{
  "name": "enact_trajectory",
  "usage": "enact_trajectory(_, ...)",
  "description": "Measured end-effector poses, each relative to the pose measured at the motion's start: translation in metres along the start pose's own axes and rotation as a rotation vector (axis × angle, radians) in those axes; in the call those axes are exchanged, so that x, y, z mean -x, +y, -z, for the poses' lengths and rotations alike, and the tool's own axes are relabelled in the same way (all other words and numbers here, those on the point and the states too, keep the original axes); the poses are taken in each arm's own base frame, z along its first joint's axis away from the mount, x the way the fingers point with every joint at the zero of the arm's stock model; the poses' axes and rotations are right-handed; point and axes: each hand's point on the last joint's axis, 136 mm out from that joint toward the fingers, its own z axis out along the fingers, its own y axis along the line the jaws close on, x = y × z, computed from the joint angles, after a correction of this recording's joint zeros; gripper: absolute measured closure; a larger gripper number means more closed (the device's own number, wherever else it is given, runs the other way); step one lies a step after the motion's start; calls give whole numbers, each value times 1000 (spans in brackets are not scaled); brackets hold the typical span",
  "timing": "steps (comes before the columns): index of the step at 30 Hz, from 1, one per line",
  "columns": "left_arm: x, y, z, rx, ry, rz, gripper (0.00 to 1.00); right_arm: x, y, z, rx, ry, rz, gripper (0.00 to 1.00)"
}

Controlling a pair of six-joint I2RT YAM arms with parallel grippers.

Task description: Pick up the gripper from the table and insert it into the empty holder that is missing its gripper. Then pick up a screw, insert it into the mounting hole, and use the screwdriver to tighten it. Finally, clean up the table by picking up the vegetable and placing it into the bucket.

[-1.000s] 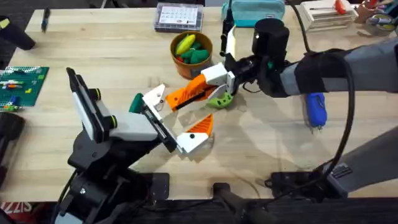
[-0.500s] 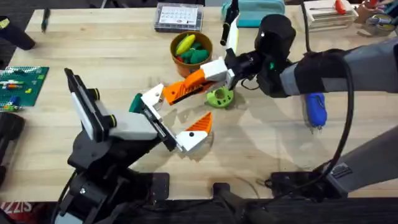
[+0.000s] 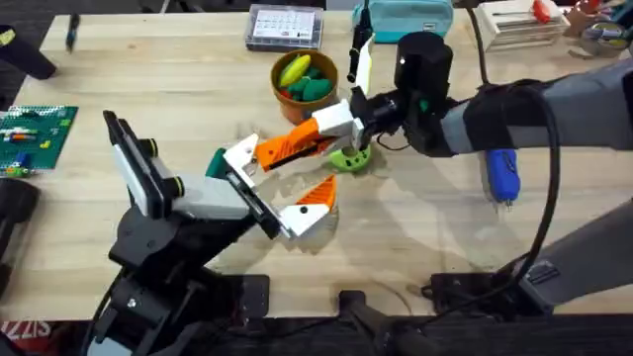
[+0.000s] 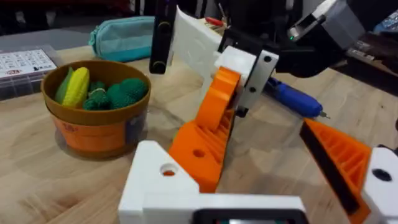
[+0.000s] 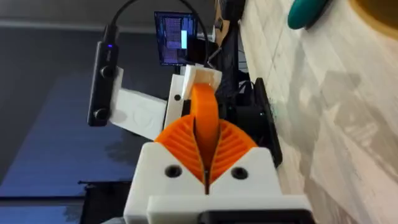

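My right gripper [image 3: 341,121] is clamped, apparently, on one orange finger [image 3: 292,146] of my left gripper [image 3: 282,183], which stands spread apart just below the bucket [image 3: 302,81] of vegetables, the blue screwdriver [image 3: 502,176] lying well off to the right.

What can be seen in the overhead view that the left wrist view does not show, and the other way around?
Overhead alone: the green round holder on the table under the right hand, the green board at the left edge, the arm bases. Left wrist alone: a close side look at the orange finger the right hand grips. Both: the bucket with vegetables, the blue screwdriver, the teal pouch, the clear box.
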Motion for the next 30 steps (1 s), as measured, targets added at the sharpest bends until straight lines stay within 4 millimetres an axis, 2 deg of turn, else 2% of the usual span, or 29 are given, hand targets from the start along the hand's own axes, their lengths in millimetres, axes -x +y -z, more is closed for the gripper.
enact_trajectory(11,1,0,0,-1,-2,-7,18,5,7,-3,3,4,-2,984)
enact_trajectory(20,3,0,0,2,-14,-43,18,11,16,-24,1,30,-4,982)
enact_trajectory(30,3,4,1,24,-12,-39,18,14,12,-30,-20,18,-18,982)
